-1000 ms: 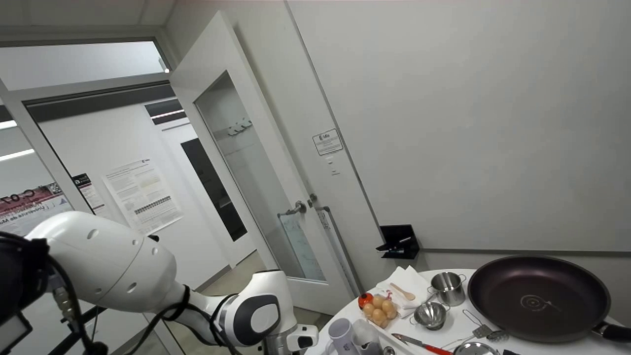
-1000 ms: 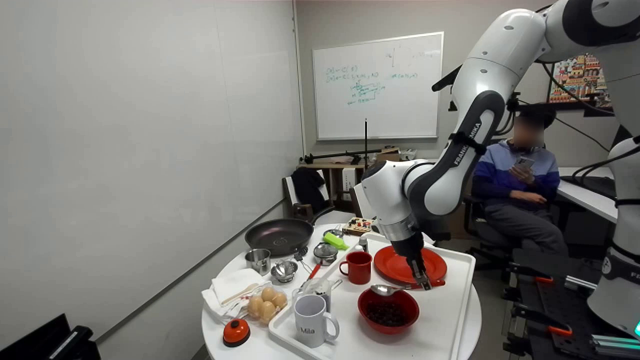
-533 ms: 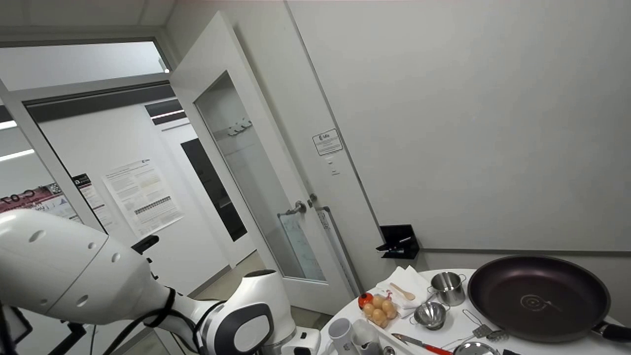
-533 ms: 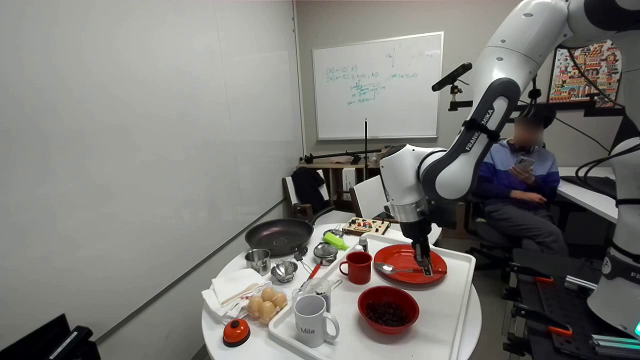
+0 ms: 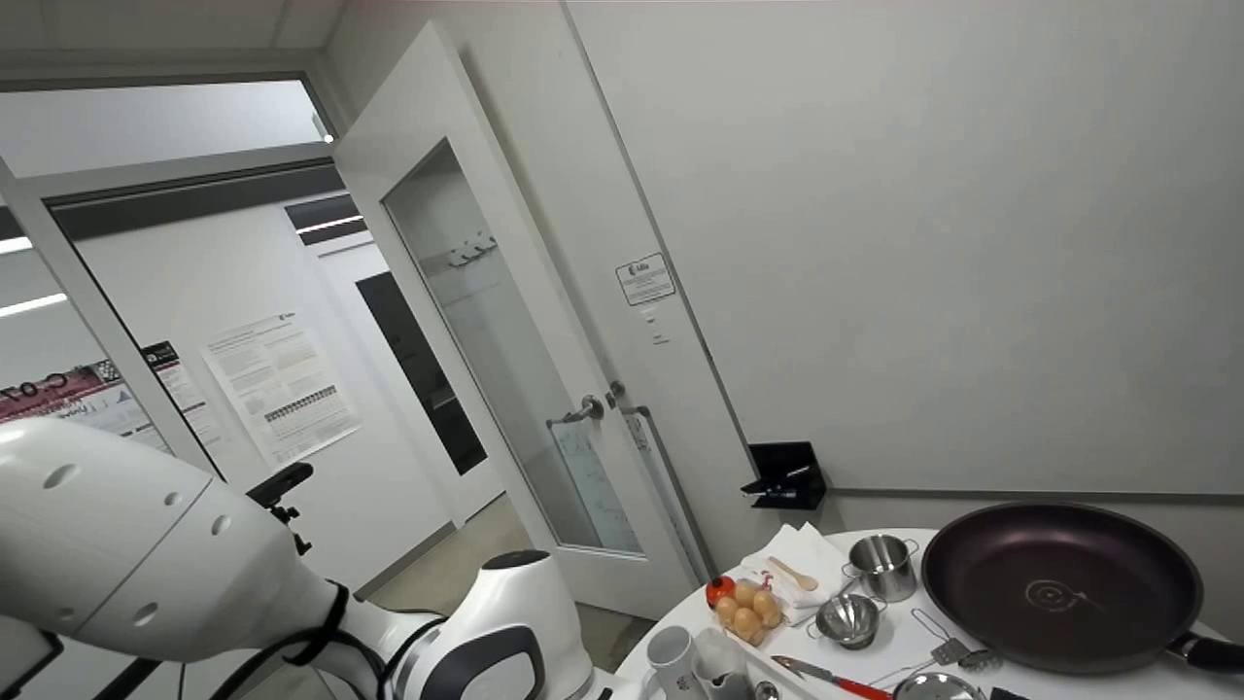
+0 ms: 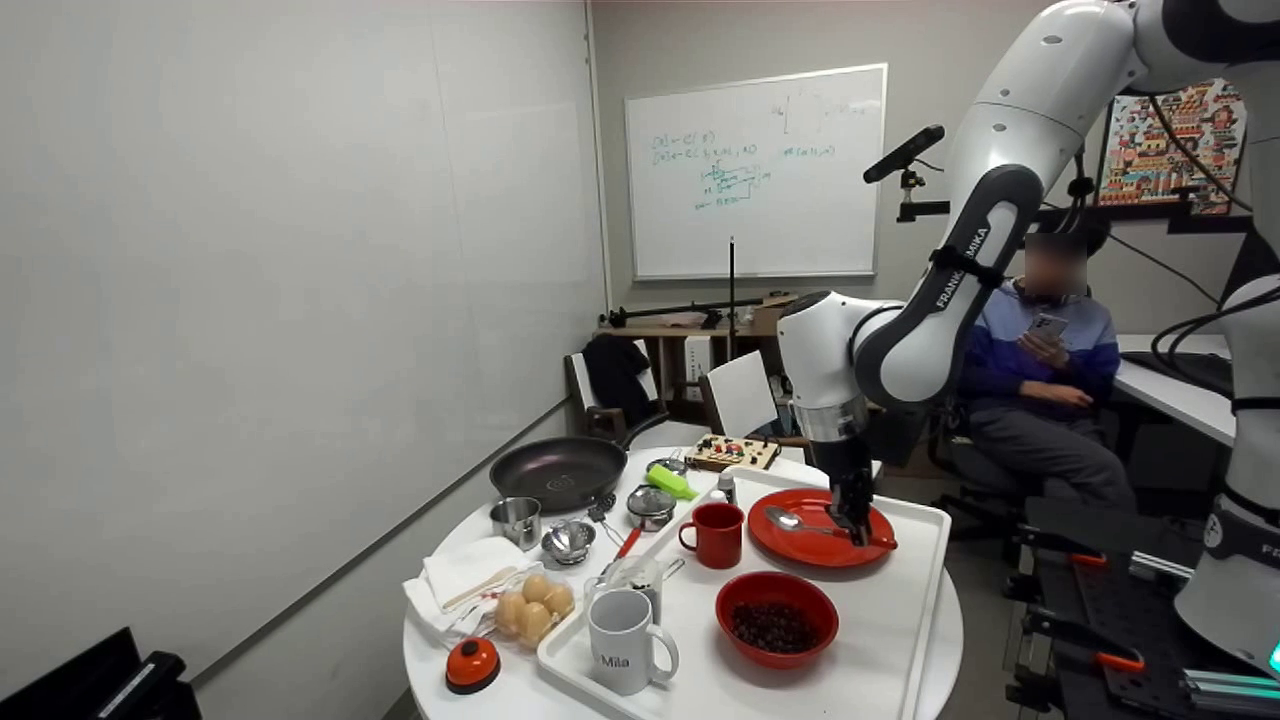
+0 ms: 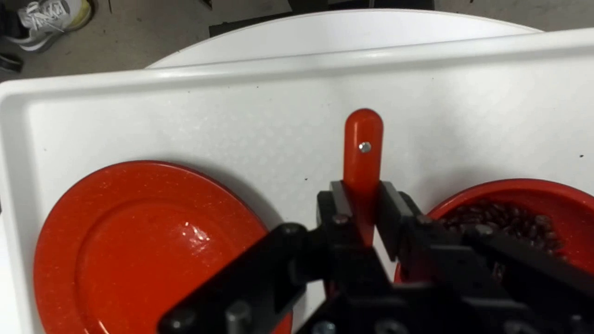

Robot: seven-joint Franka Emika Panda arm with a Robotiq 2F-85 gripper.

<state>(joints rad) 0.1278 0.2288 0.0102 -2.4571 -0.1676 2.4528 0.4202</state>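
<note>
Gripping black two-fingered hand (image 7: 362, 204): clenched on a red-handled metal spoon (image 7: 363, 164)
Spoon: raised over white rectangular tray (image 7: 278, 116)
Round red plate (image 7: 144, 260): left of spoon, wrist view
Round red bowl (image 7: 571, 220): right

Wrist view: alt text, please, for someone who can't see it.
A black two-fingered claw grips a glossy red round-ended spoon handle with a silvery rivet, its tip toward the top edge. Beneath it, a white rimmed tray bears a round red plate at left and a round red bowl of dark beans at right, both partly hidden by the claw.
</note>
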